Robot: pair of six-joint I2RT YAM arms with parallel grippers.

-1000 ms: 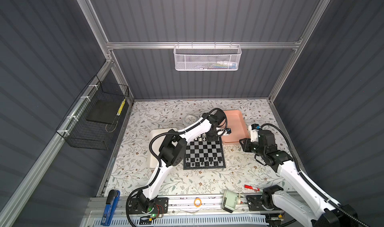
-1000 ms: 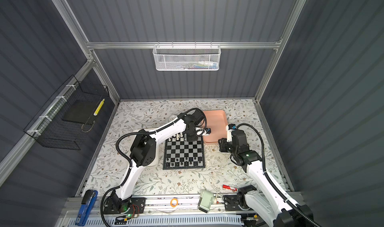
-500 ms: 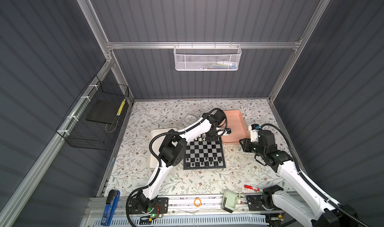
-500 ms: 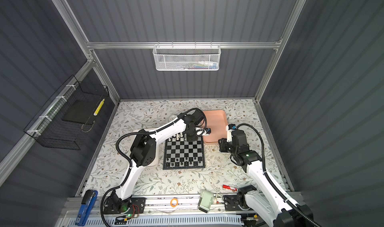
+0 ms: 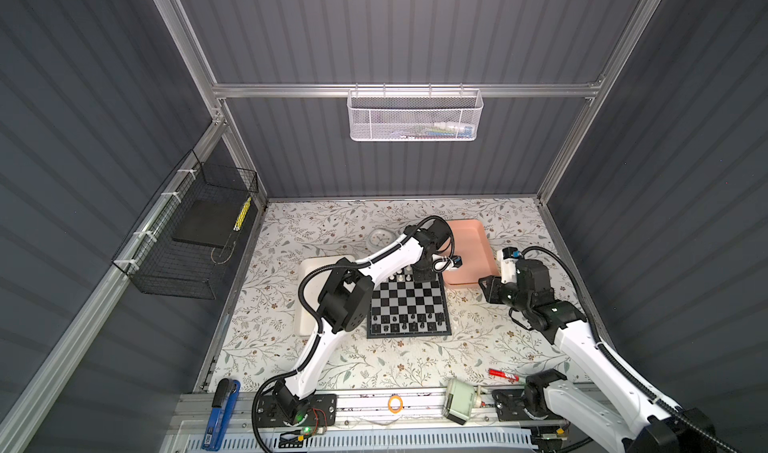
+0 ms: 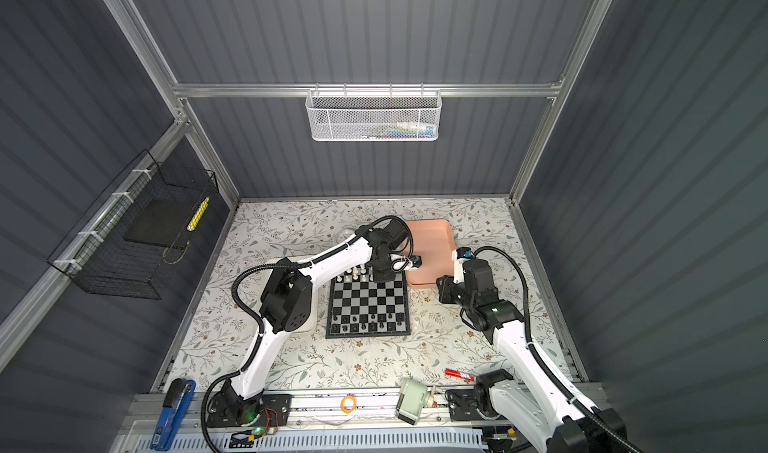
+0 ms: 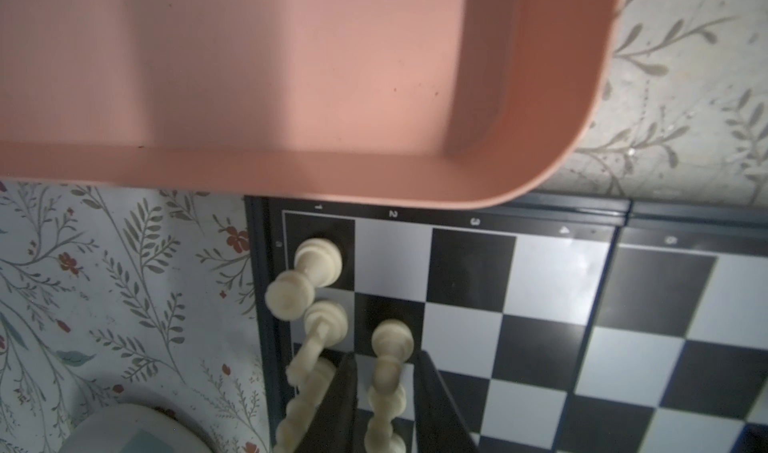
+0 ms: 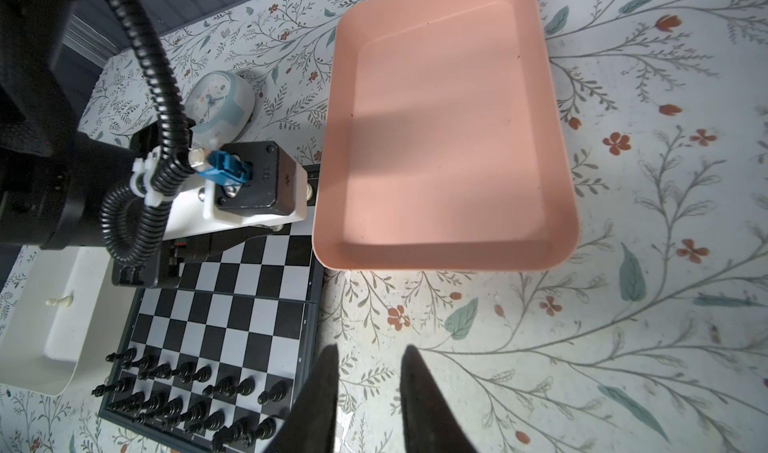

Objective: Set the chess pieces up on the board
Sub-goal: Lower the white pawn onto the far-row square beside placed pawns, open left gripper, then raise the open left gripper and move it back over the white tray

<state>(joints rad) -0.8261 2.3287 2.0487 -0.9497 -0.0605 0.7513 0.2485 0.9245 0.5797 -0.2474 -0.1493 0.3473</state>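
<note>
The board (image 5: 409,305) (image 6: 368,305) lies mid-table. Black chess pieces (image 5: 407,322) (image 8: 195,388) fill its two near rows. Several white ones (image 5: 401,274) (image 6: 355,274) stand along its far edge. My left gripper (image 5: 424,278) (image 7: 386,372) points down at the far right corner. Its fingers stand open on either side of a white pawn (image 7: 390,338), which stands on a black square with a narrow gap each side. A white rook (image 7: 318,260) holds the corner square. My right gripper (image 5: 486,289) (image 8: 368,355) hovers open and empty over the cloth, right of the board.
An empty pink tray (image 5: 473,247) (image 8: 415,260) touches the board's far right corner. A white tray (image 5: 305,305), left of the board, holds one lying white piece (image 8: 60,301). A small clock (image 5: 379,238) sits behind. A red marker (image 5: 503,374) lies near the front rail.
</note>
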